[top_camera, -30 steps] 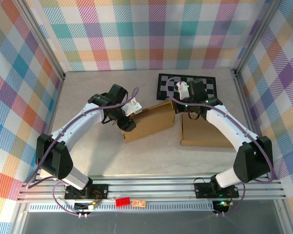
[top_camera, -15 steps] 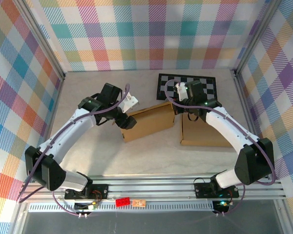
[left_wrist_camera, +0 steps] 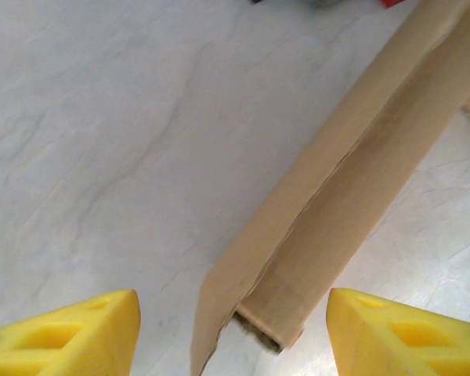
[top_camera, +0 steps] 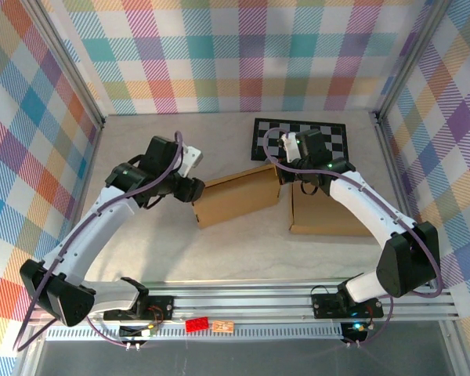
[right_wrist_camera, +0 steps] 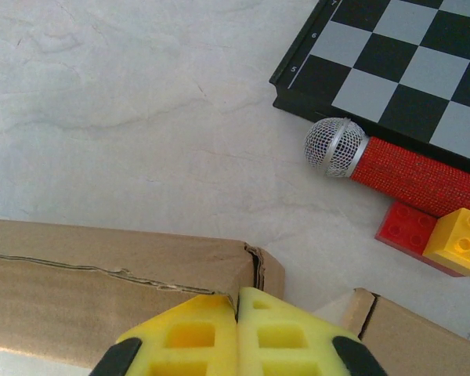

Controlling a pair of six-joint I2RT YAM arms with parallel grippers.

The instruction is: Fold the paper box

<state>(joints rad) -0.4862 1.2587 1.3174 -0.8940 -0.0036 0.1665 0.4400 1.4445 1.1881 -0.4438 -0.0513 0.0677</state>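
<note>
Paper box (top_camera: 236, 196) lies mid-table (top_camera: 157, 243) from above, left gripper (top_camera: 192, 190) just off its left end, right gripper (top_camera: 286, 176) at its right end, chessboard (top_camera: 298, 137) behind. Left wrist view: yellow fingertips (left_wrist_camera: 70, 333) spread wide, the box's open end between them, untouched. Right wrist view: fingers (right_wrist_camera: 188, 337) squeezed together against the box's top edge, with a microphone (right_wrist_camera: 392, 160), red brick (right_wrist_camera: 407, 235) and yellow brick (right_wrist_camera: 458, 243) lying by the chessboard.

light: bright, even, soft - from overhead
shadows: faint, fuzzy
glare: mild sheen on the table (left_wrist_camera: 435, 258)
focus: top view sharp - wrist views softer up close
</note>
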